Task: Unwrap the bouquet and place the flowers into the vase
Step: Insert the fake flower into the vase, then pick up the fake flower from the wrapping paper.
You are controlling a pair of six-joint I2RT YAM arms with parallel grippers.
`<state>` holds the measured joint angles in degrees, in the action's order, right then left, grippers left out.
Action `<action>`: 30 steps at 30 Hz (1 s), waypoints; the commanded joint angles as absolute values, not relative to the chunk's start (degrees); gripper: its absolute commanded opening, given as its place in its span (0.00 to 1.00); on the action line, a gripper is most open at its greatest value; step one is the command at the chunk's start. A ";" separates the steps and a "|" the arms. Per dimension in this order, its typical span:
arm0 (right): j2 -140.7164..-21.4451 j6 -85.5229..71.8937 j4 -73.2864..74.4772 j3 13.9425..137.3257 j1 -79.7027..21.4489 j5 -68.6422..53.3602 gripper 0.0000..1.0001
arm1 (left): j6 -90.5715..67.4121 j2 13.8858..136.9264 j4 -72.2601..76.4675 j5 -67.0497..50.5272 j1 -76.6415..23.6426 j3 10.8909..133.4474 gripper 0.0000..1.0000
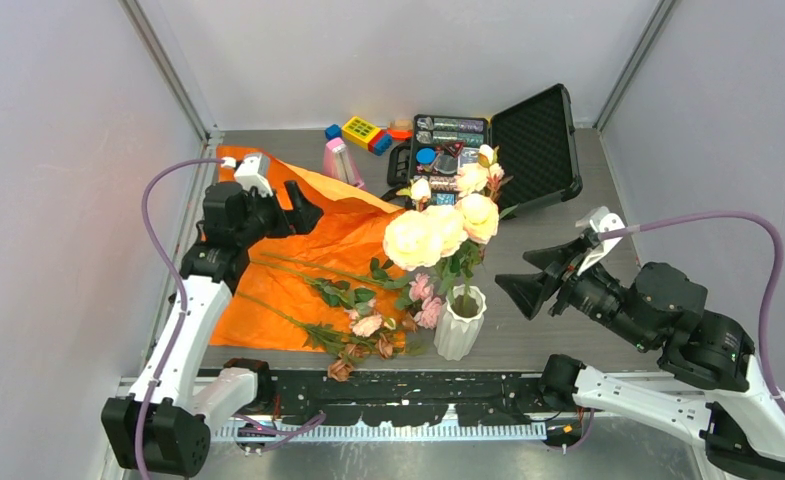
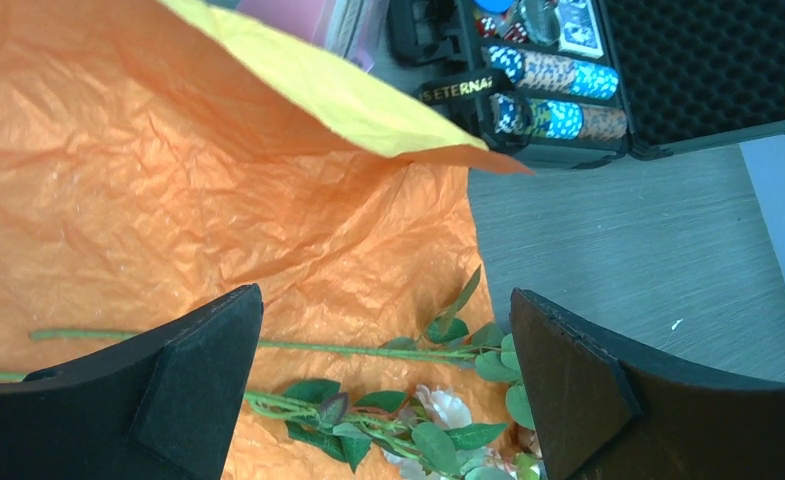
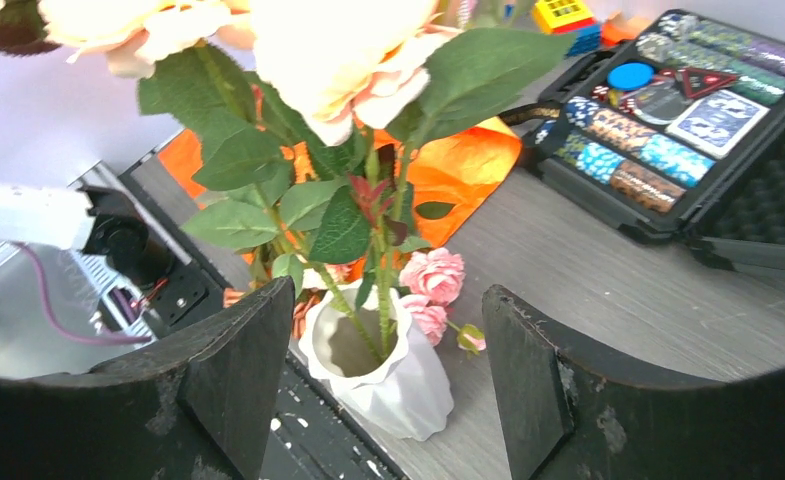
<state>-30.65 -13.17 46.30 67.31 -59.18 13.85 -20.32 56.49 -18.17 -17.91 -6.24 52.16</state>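
Flowers (image 1: 438, 232) stand in the white ribbed vase (image 1: 460, 330); loose rose stems (image 1: 343, 293) lie on orange paper (image 1: 298, 250). Left fingers (image 2: 183, 385) and right fingers (image 3: 228, 380) are spread, empty.

Table (image 1: 568, 345) with paper (image 1: 298, 280), vase (image 1: 460, 328), case (image 1: 533, 140)

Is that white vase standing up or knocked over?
Upright: the vase stands on its base, rim up, with flowers rising from it.

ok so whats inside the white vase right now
Green stems of the cream and peach roses stand in the vase. Its wall hides their lower ends and the bottom.
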 commanded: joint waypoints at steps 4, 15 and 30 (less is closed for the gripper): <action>-30.71 -10.47 41.92 68.96 -59.41 25.19 0.74 | -27.27 51.44 -18.31 -12.65 -5.90 45.35 0.95; -32.44 -10.57 36.61 64.01 -59.41 43.26 0.72 | -35.77 48.81 -13.39 -12.02 -5.89 30.92 0.90; -31.86 -7.04 26.23 57.47 -59.41 49.92 0.72 | -46.20 35.06 -19.09 1.22 -5.90 18.47 0.80</action>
